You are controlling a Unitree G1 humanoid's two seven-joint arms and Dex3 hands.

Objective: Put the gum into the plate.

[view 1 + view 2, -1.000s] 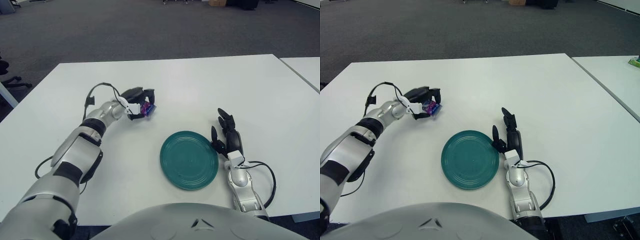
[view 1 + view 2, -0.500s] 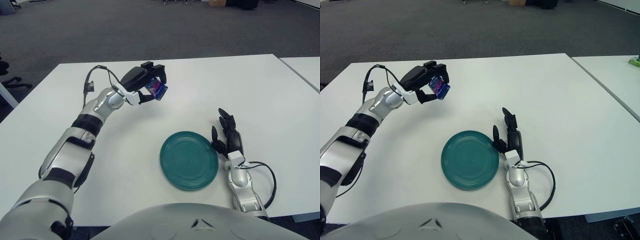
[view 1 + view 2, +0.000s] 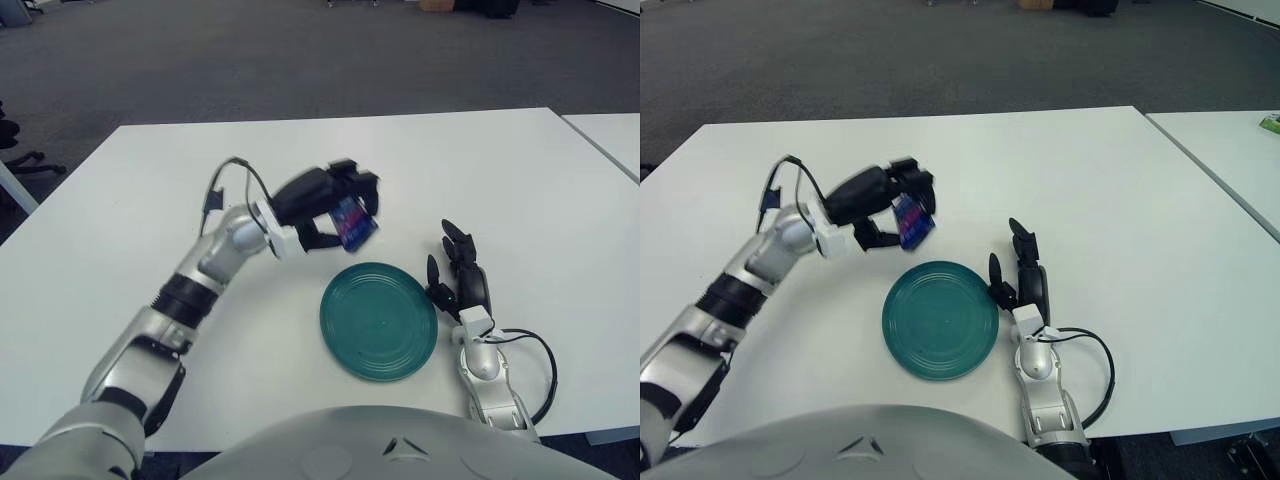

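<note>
A small pack of gum [image 3: 352,222], a flat little box with a glossy blue and purple wrapper, is held in the air by the left hand [image 3: 325,204]. The black fingers [image 3: 349,176] are curled around it from above and behind, so the pack hangs tilted, one corner pointing down. It sits above the table [image 3: 520,190], just beyond the far left edge of the plate [image 3: 378,319] and not yet over its middle (whether it overlaps the rim at all cannot be told from these views).

The plate is round, dark teal and shallow, with faint concentric rings on its smooth, slightly shiny face. It lies flat on the plain white matte tabletop, close to the near edge.

The left arm reaches across from the left side: silver, rounded metal shells with black bands at the joints, and a thin black cable looping up near the wrist.

The right hand [image 3: 459,284] shows just to the right of the plate, its black fingers stretched out and slightly apart, holding nothing. A silver forearm runs back from it toward the body, with a black cable curling beside it.

Beyond the table lies grey carpet [image 3: 200,60] with a fine, even weave.
</note>
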